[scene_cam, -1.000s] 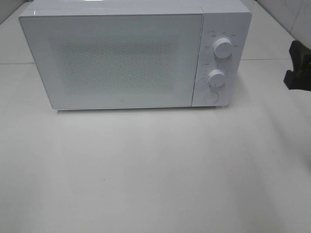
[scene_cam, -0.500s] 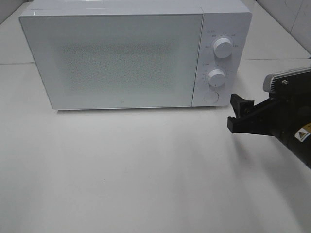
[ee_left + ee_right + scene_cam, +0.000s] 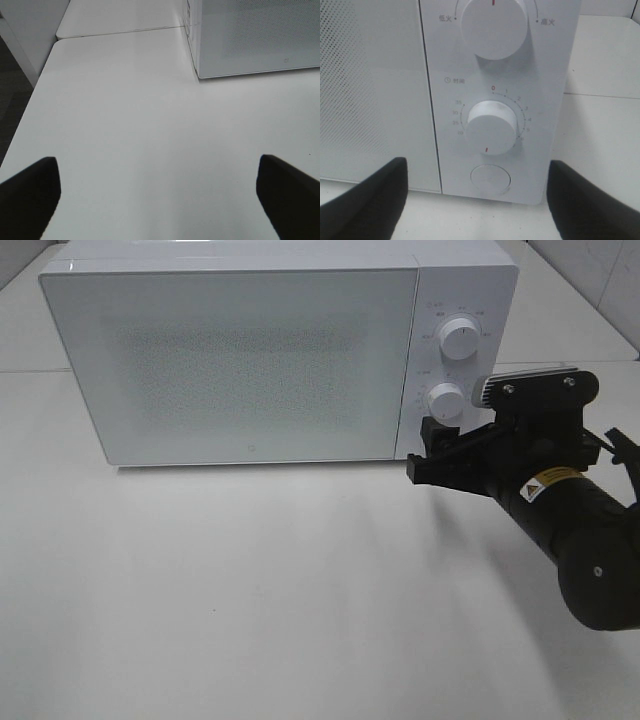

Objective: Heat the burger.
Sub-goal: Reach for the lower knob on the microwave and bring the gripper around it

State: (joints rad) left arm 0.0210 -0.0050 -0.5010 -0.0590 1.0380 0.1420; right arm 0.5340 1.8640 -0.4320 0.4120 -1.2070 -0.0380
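The burger is out of view. The white microwave stands at the back of the table with its door shut, and nothing shows through the dotted window. My right gripper hangs open just in front of the lower control panel. In the right wrist view its fingers straddle the round door button, without touching it. My left gripper is open and empty over bare table, off the microwave's left front corner; it does not appear in the high view.
On the panel, the timer knob sits above the button and the power knob above that. The white table stretches in front of the microwave. Its left edge drops to a dark floor. A tiled wall rises at the back right.
My right arm has swept in from the right edge of the high view, leftward to the microwave's control panel. The door stays shut.
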